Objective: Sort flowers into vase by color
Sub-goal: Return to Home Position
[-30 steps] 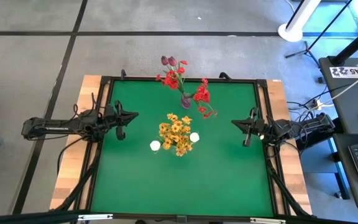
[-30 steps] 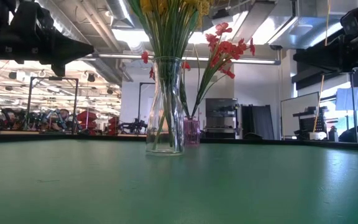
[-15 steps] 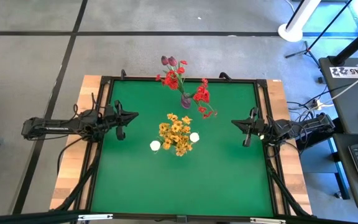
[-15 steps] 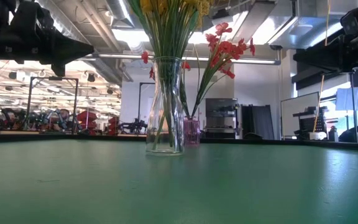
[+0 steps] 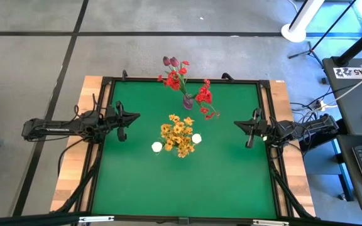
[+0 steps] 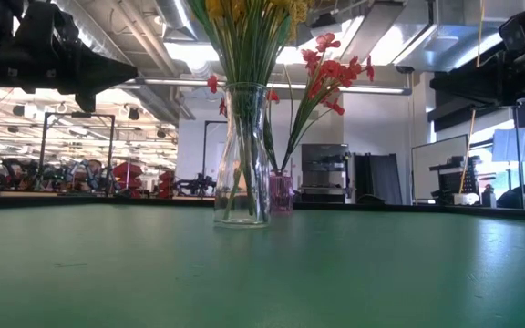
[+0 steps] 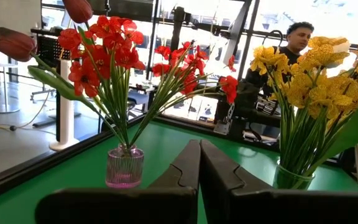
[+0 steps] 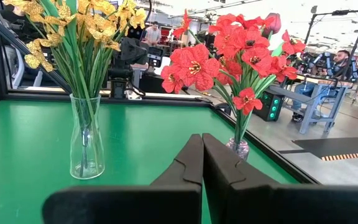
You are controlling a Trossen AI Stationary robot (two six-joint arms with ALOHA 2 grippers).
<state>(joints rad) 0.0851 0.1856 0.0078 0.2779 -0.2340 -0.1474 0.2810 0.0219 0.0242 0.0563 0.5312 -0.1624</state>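
Though thin-stemmed, red flowers (image 7: 104,53) in ribbed purple glass vase (image 7: 124,168)

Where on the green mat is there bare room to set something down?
The near half of the green mat, in front of the clear vase, is bare. Free lanes flank that vase, out to the left gripper and the right gripper. Crowded: back centre, around the purple vase and its red flowers.
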